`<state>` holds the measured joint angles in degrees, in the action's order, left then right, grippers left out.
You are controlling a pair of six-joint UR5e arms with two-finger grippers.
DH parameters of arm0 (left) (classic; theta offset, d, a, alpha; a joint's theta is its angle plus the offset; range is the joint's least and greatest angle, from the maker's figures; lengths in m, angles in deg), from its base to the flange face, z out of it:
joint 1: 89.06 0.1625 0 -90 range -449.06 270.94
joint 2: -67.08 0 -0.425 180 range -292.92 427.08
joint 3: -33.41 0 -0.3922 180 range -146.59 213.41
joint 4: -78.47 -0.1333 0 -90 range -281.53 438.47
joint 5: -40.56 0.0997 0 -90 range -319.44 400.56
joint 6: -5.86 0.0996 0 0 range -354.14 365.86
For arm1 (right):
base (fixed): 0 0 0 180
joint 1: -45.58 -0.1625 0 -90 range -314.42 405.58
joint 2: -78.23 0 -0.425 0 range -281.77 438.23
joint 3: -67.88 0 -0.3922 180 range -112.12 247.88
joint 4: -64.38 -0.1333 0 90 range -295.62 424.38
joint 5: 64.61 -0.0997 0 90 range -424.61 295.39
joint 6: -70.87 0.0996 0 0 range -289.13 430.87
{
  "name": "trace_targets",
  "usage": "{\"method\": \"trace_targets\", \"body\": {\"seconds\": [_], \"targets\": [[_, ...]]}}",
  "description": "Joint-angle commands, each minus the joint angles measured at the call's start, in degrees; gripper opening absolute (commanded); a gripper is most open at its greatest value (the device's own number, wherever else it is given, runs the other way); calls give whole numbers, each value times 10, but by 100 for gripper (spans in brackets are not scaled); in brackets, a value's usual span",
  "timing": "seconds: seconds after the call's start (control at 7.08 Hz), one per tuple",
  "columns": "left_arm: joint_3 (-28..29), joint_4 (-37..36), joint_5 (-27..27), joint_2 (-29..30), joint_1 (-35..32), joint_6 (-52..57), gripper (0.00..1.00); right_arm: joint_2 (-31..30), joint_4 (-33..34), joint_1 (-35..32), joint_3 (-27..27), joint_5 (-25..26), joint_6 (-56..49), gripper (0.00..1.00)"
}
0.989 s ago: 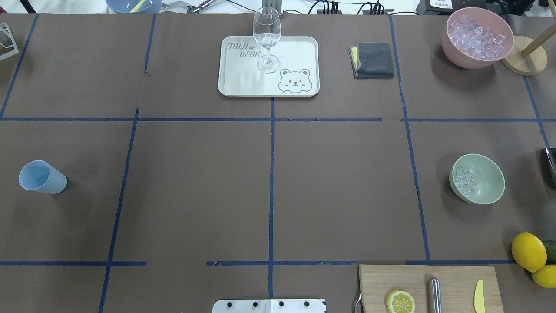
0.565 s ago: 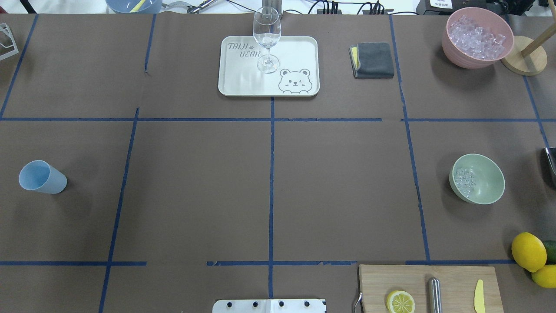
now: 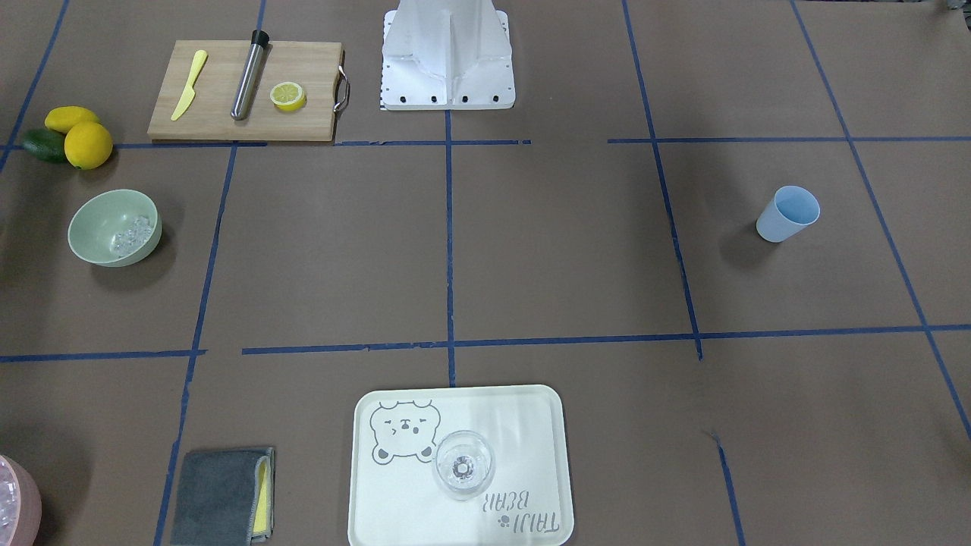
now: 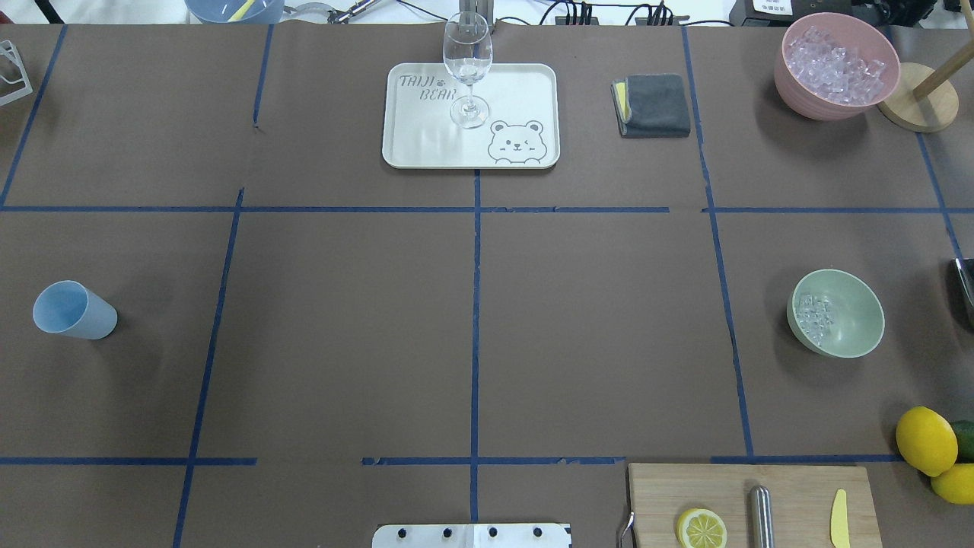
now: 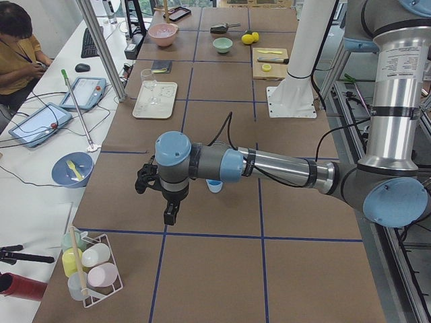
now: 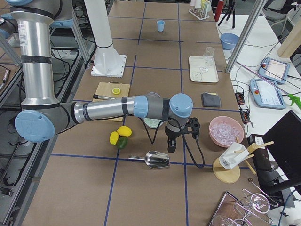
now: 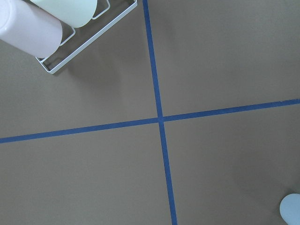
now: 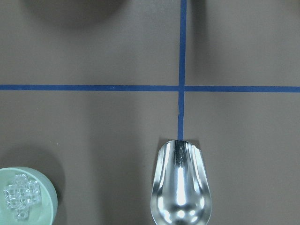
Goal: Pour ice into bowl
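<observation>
The sage-green bowl (image 4: 854, 313) stands at the table's right, upright, with a small cluster of clear ice (image 4: 813, 318) on its left inner side. It also shows in the front view (image 3: 95, 220) and at the lower left of the right wrist view (image 8: 47, 190), with the ice (image 8: 21, 201) inside. The right gripper (image 6: 171, 143) hangs over the table near the bowl and above a metal scoop (image 8: 180, 187); it is open. The left gripper (image 5: 168, 214) hangs near the blue cup (image 4: 74, 310); it is open too.
A pink bowl (image 4: 799, 103) full of ice stands at the far right. A tray (image 4: 426, 137) with a wine glass (image 4: 467, 68), a grey cloth (image 4: 654, 105), a cutting board (image 4: 799, 495) with a lemon half, whole lemons (image 4: 925, 440) and a cup rack (image 7: 84, 42) are around.
</observation>
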<state>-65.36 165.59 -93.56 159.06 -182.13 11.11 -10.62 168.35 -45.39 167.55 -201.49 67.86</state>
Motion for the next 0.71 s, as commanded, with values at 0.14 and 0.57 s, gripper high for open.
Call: {"method": "trace_targets", "body": {"seconds": [0.14,0.57], "targets": [[4,0,4,29,0,0,100,-4,-27,-1,2,0,1,100],[-21,-3,5,64,-3,-1,100,-30,-31,-1,13,-7,1,100]]}}
